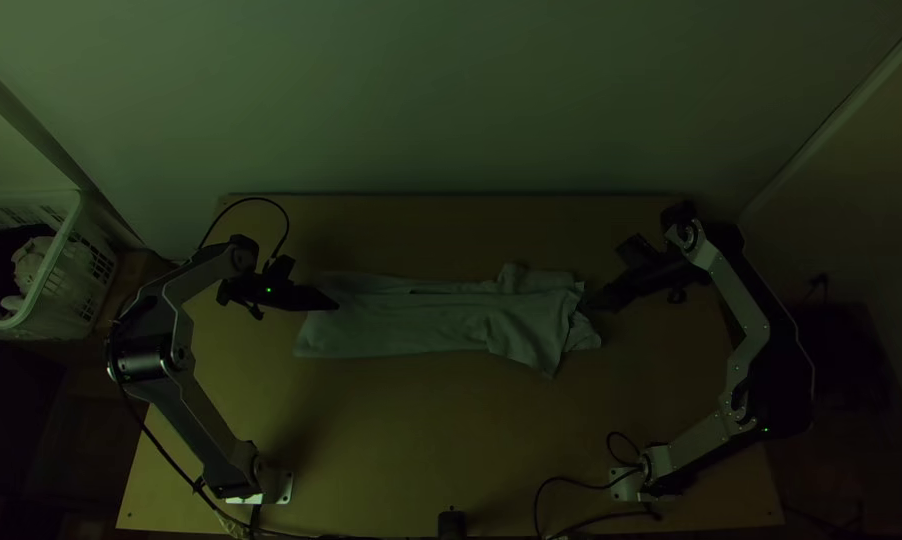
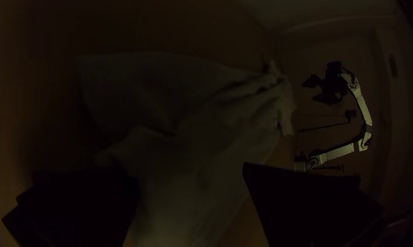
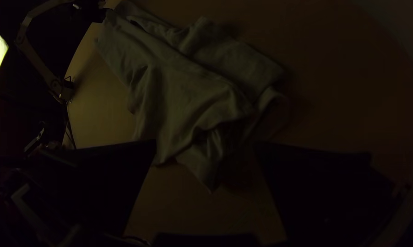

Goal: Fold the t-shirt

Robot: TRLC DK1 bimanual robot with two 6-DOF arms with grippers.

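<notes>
Long pale cloth t-shirt (image 1: 411, 325): both ends likely reachable
Black left gripper (image 1: 334, 305): spread, likely for grasping
Black right gripper (image 1: 591, 303): spread likewise

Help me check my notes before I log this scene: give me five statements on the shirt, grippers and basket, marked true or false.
1. The shirt lies as a long strip across the table. True.
2. The right gripper is shut on the shirt. False: its fingers stand apart with nothing gripped.
3. In the top view, the left gripper is at the shirt's left end. True.
4. The basket stands on the table. False: it is off the table, past its left side in the top view.
5. The left gripper's fingers are apart. True.
</notes>
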